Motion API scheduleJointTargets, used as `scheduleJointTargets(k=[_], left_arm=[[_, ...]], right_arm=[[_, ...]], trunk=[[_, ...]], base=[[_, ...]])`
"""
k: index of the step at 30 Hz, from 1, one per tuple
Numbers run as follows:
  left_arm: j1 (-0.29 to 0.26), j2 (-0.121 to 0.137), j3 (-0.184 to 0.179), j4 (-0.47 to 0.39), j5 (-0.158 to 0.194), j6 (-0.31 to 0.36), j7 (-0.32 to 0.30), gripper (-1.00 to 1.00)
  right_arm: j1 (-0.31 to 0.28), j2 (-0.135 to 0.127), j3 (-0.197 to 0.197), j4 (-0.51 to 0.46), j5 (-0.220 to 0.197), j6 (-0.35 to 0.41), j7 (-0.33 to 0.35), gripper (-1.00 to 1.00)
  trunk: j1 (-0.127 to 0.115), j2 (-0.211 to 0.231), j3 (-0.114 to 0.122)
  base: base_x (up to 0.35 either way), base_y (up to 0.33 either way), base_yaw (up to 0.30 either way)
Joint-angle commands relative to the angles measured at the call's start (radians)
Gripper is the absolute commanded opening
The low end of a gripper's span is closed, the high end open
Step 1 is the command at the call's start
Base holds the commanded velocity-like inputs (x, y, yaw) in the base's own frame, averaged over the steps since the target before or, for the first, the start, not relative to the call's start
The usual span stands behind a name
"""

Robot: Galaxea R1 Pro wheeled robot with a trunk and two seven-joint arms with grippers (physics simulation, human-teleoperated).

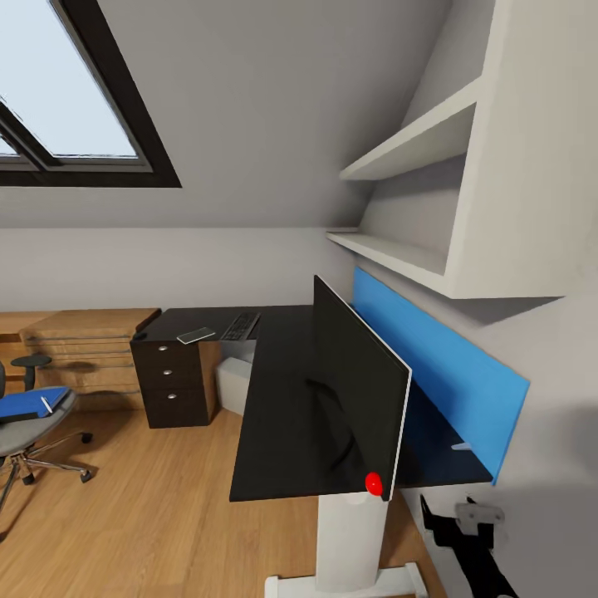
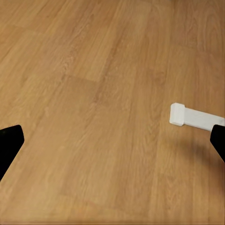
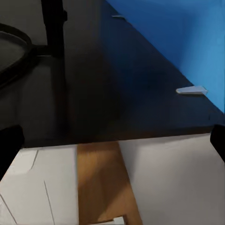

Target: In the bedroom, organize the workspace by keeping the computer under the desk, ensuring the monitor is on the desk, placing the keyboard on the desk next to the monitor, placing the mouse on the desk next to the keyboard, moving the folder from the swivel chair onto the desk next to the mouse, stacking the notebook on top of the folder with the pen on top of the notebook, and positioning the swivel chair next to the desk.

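The black desk [image 1: 278,407] runs along the wall in the head view. The wide monitor [image 1: 357,390] stands on it, seen nearly edge-on. At the desk's far end lie the keyboard [image 1: 241,325], the grey notebook [image 1: 196,335] and a small dark mouse [image 1: 139,336]. The white computer [image 1: 232,384] sits under the desk. At far left is the swivel chair [image 1: 29,432], with the blue folder [image 1: 31,404] and a thin white pen [image 1: 47,404] on its seat. My right gripper [image 3: 112,150] is open over the desk's near edge [image 3: 117,117]. My left gripper [image 2: 112,145] is open above the floor.
Dark drawers [image 1: 170,382] stand under the desk's far end, beside a light wooden chest [image 1: 83,349]. A blue wall panel [image 1: 440,365] and white shelves [image 1: 415,141] line the right wall. The desk's white foot [image 2: 192,117] lies on the wood floor [image 1: 158,507].
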Motion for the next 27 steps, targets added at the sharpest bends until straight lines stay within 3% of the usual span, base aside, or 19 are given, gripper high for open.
scheduleJointTargets(k=[1, 6, 11, 12, 18, 27], left_arm=[[-0.001, 0.000, 0.008, 0.001, 0.003, 0.001, -0.010, 1.00], [-0.001, 0.000, 0.008, 0.001, 0.005, 0.004, -0.009, 1.00], [-0.001, 0.001, 0.008, 0.001, 0.007, 0.004, -0.009, 1.00], [-0.001, 0.001, 0.008, 0.001, 0.007, 0.004, -0.009, 1.00], [-0.001, 0.001, 0.009, 0.001, 0.007, 0.004, -0.009, 1.00], [-0.001, 0.001, 0.009, 0.000, 0.008, 0.004, -0.009, 1.00]], right_arm=[[-0.002, 0.001, 0.015, -0.034, -0.010, 0.016, 0.018, 1.00], [-0.002, 0.001, 0.064, -0.106, -0.042, 0.057, 0.064, 1.00], [-0.002, 0.001, 0.077, -0.128, -0.059, 0.065, 0.151, 1.00], [-0.002, 0.001, 0.078, -0.127, -0.078, 0.066, 0.165, 1.00], [-0.002, 0.001, 0.079, -0.094, -0.159, 0.064, 0.185, 1.00], [-0.001, 0.001, 0.079, -0.076, -0.188, 0.063, 0.190, 1.00]], trunk=[[0.000, -0.001, -0.001], [0.000, -0.001, -0.001], [0.000, -0.001, -0.001], [0.000, -0.001, -0.001], [0.000, -0.001, -0.001], [0.000, -0.001, -0.001]], base=[[0.000, 0.000, 0.000], [0.000, 0.000, 0.000], [0.000, 0.000, 0.000], [0.000, 0.000, 0.000], [0.000, 0.000, 0.000], [0.000, 0.000, 0.000]])
